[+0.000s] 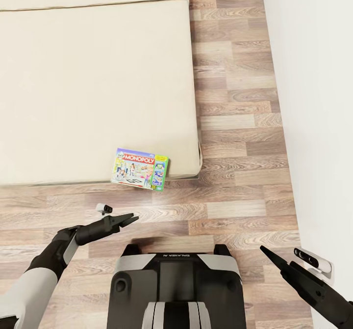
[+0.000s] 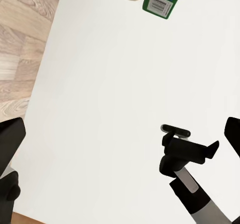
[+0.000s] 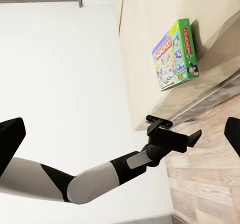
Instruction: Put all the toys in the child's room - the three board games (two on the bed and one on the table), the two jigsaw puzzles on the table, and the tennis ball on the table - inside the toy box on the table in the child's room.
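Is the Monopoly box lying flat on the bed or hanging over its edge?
Lying flat, face up: the Monopoly box rests on the bed near its front corner. Whether its front edge overhangs slightly, cannot tell.

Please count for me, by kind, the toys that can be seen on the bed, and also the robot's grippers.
Board games: 1 (Monopoly box, at the bed's near edge)
Puzzles: 0
Balls: 0
Grippers: 2 (left gripper, right gripper)
Total: 3
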You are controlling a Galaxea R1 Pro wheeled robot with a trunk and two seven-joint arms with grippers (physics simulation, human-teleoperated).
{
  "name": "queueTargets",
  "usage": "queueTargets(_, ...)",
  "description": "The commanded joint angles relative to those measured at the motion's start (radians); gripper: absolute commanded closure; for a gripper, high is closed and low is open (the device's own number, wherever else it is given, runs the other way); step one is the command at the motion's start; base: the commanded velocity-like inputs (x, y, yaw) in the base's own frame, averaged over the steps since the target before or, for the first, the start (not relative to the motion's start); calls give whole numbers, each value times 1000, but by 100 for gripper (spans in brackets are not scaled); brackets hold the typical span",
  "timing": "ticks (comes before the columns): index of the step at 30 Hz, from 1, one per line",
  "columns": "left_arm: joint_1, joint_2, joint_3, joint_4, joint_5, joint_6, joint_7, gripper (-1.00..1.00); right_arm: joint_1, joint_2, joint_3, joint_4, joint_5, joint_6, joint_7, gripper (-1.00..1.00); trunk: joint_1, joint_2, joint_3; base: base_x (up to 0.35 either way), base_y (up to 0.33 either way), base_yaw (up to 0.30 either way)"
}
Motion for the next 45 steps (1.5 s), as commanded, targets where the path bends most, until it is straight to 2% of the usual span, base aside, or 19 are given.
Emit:
queueTargets(1, 0, 0, 0, 0, 0, 11, -4, -100, 1, 0, 0, -1, -4, 10, 1, -100, 0, 0, 0, 0, 0, 0)
queueTargets(23, 0, 0, -1, 0, 0, 11, -4, -100, 1, 3, -3, -2, -4, 9, 3, -100, 0, 0, 0, 40, -3, 0)
queueTargets(26, 17, -17, 16, 0, 12, -6, 13, -100, 0, 20, 13, 15, 5, 8, -14, -100, 0, 0, 0, 0, 0, 0)
queueTargets(30, 21, -40, 39, 0, 12, -29, 36, -100, 0, 40, 13, 33, 5, 8, -37, -100, 0, 0, 0, 0, 0, 0)
queueTargets(35, 26, -68, 33, 1, 11, -38, 45, -100, 0, 47, -5, 36, 5, 7, -65, -100, 0, 0, 0, 0, 0, 0)
queueTargets(45, 29, -125, 89, 1, 8, -50, 51, -100, 0, 61, -8, 42, 5, 9, -121, -100, 0, 0, 0, -8, 0, 0)
